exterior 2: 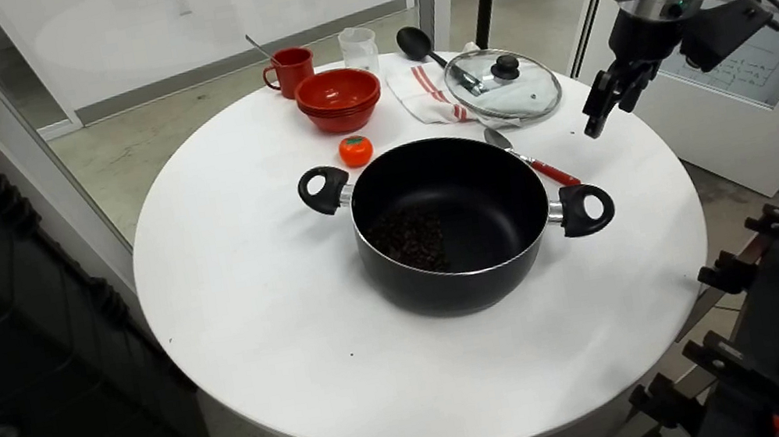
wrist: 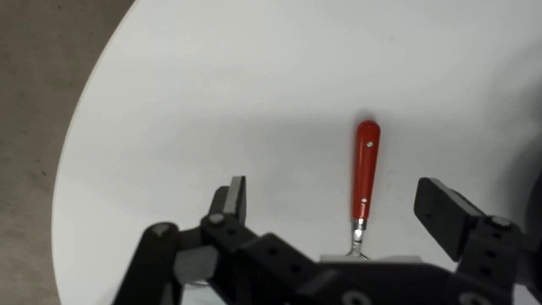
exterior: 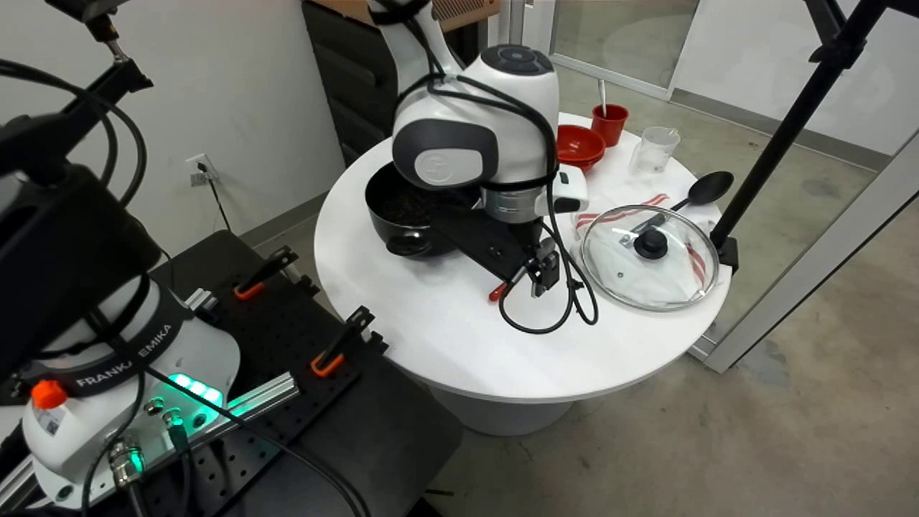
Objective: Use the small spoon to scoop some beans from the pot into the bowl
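Hanging above the bench [exterior 2: 263,358], the fingers [wrist: 442,216] are spread wide and hold nothing. In the wrist view the spoon [wrist: 365,182] lies on the bench between them, nearer the finger by the pot [exterior 2: 450,295]. To grab it well, slide a bit toward the pot, go straight down, and pinch the handle [wrist: 367,165] without bumping anything. Beans [exterior 2: 409,239] sit inside; the bowl [exterior 2: 336,90] tops a red stack [exterior 2: 342,123].

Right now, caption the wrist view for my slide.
Slim red-handled silvery spoon lying on the round white table, framed by the open black hand.
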You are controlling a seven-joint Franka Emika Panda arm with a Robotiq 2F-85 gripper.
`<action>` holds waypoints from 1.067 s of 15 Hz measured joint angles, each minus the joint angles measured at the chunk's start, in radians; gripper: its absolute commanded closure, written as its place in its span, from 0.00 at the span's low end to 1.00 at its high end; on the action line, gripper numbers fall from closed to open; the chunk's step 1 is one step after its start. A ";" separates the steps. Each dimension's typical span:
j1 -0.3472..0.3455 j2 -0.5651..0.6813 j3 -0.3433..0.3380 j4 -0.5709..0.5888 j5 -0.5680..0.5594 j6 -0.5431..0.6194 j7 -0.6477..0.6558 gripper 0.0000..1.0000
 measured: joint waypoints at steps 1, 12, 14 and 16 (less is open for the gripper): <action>-0.009 0.034 0.001 0.020 0.000 0.008 0.000 0.00; -0.141 0.182 0.146 0.048 -0.293 0.058 0.215 0.02; -0.165 0.182 0.174 0.046 -0.332 0.058 0.246 0.18; -0.186 0.182 0.193 0.050 -0.355 0.058 0.266 0.19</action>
